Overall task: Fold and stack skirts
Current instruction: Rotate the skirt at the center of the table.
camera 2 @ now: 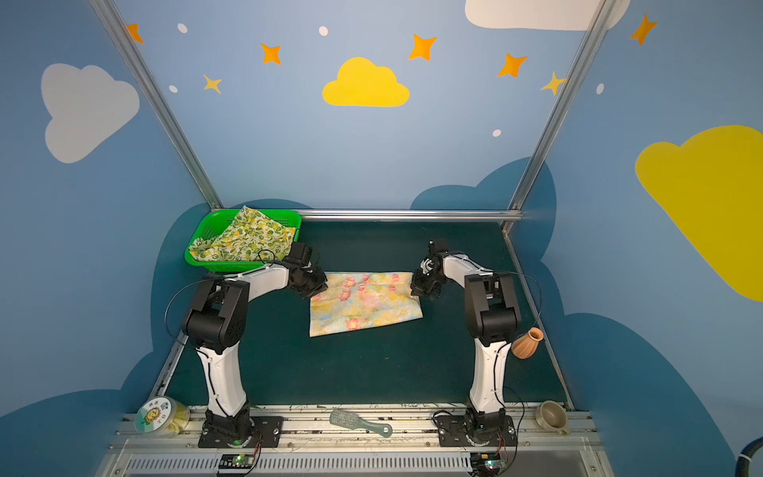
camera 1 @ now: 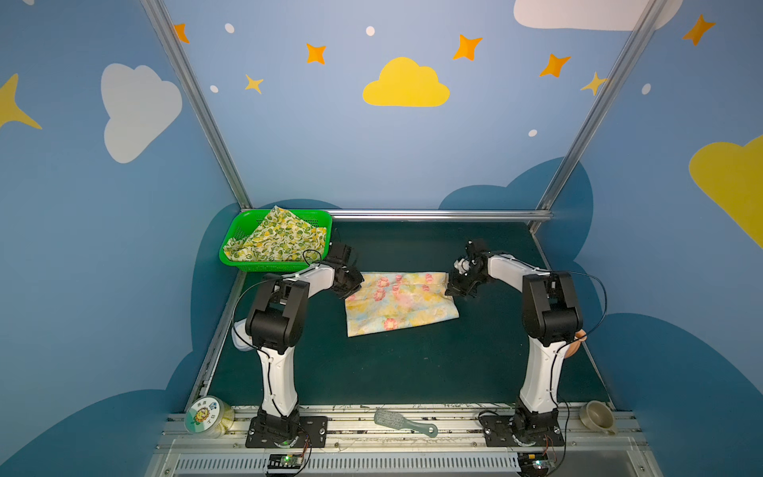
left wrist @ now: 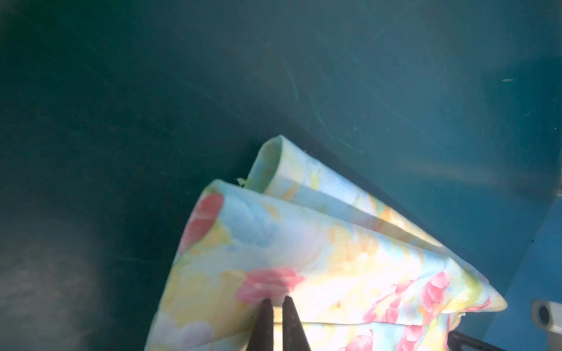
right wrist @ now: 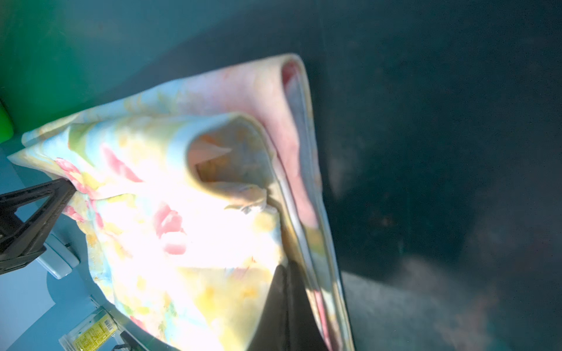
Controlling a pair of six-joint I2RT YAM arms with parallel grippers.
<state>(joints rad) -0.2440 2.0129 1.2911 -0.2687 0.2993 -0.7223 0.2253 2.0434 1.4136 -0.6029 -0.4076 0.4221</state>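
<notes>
Left pincer (left wrist: 277,301) and right pincer (right wrist: 287,267) each pinch the floral skirt (camera 1: 400,303).

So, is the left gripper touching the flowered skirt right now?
Touching. The left wrist view shows the left gripper with its jaws closed on a fold of the flowered skirt, the cloth pinched between them.

— Both top views are bright, even and sharp, with wide-angle stretch at the edges; the dark tabletop (camera 1: 392,371) shows only faint shadows.
— The wrist views fare worse. Just ahead of the left fingers (left wrist: 266,325) the floral skirt (left wrist: 349,273) glares white; beside the right fingers (right wrist: 282,307) it blows out too, everything beyond blurred.
</notes>
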